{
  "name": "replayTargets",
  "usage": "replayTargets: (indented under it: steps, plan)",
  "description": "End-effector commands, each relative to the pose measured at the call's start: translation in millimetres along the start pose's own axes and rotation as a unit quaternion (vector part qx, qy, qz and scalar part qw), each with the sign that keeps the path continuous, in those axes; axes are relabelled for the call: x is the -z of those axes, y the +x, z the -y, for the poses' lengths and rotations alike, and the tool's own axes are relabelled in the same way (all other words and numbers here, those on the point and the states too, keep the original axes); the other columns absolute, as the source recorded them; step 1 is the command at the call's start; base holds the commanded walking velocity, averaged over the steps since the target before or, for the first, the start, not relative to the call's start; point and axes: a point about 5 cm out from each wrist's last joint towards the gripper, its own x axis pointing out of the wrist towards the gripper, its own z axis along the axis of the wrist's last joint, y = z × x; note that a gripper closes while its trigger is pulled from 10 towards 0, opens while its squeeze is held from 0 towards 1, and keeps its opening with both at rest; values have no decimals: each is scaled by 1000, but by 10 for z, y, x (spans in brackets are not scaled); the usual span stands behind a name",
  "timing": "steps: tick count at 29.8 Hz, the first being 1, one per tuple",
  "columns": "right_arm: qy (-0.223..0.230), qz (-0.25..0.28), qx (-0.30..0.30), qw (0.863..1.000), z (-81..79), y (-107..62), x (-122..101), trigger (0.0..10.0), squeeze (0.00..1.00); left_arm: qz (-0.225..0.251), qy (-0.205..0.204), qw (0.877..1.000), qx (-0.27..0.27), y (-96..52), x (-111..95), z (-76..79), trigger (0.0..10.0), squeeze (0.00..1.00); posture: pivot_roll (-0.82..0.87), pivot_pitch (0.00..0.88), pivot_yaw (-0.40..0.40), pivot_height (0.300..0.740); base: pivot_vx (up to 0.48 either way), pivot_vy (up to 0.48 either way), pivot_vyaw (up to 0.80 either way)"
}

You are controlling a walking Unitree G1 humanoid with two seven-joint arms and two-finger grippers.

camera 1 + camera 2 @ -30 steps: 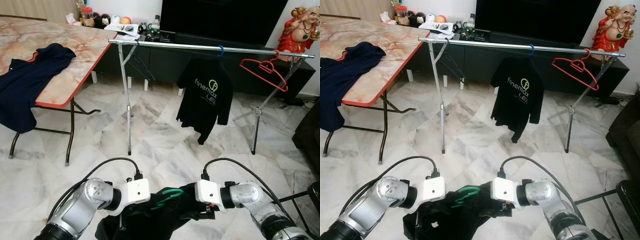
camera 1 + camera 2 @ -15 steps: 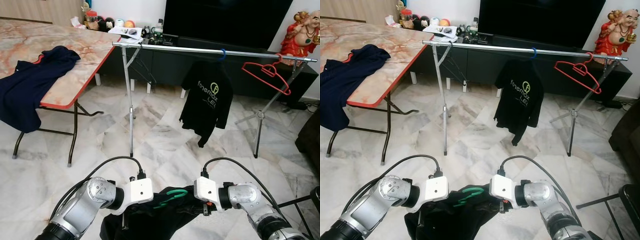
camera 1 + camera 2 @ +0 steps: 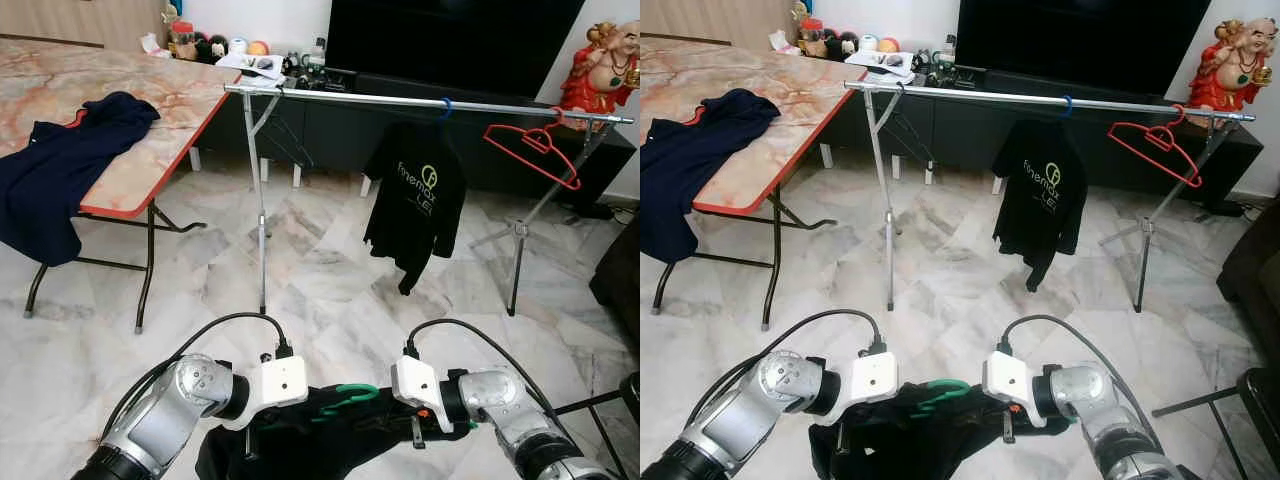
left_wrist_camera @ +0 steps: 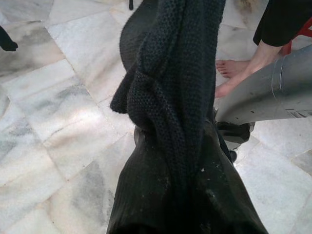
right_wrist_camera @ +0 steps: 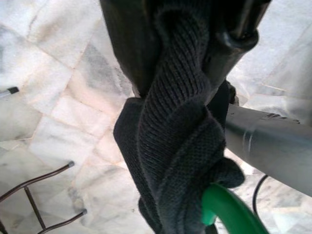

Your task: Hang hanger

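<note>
Green hanger point(image 3: 345, 399) inside black garment point(image 3: 910, 440), spanning between left gripper point(image 3: 262, 432) and right gripper point(image 3: 420, 425). Both clamped on the garment. Rail point(image 3: 420, 99) well ahead.

Both arms are brushed silver tubes with rounded joints. Each wrist ends in a white, boxy block, and a black cable loops up and back from each. The right wrist block point(image 3: 418, 384) carries a small orange mark.
</note>
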Motion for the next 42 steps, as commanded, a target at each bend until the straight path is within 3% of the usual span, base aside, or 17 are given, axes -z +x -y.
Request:
replayTargets:
  steps: [1,22,31,38,39,40,41,42]
  plan:
    - [7,3,-8,1000,-21,-8,14,0,0,30,21,999,-8,-38,-172,-63,0,0,82,62,-107,740,0,0,0]
    - [27,12,2,1000,-46,-22,56,0,0,47,8,999,-4,-109,-207,-58,0,0,72,121,-69,740,0,0,0]
    - [44,12,11,999,-148,-99,188,0,0,63,11,998,17,-22,-278,-42,0,0,49,120,-57,740,0,0,0]
    - [42,13,16,999,-97,-98,140,0,0,63,11,998,9,-28,-302,-102,0,0,65,105,-65,740,0,0,0]
    - [38,12,16,999,-89,-96,129,0,0,65,6,998,8,-46,-295,-100,8980,722,68,103,-68,740,0,0,0]
    - [36,10,15,999,-81,-96,121,0,0,68,2,998,8,-58,-292,-101,8980,722,68,101,-70,740,0,0,0]
    - [35,9,16,999,-66,-96,109,0,0,68,-12,998,3,-87,-259,-105,10000,1000,68,95,-70,740,0,0,0]
    - [34,7,18,999,-58,-96,104,0,0,66,-12,998,1,-103,-238,-100,10000,1000,66,90,-71,740,0,0,0]
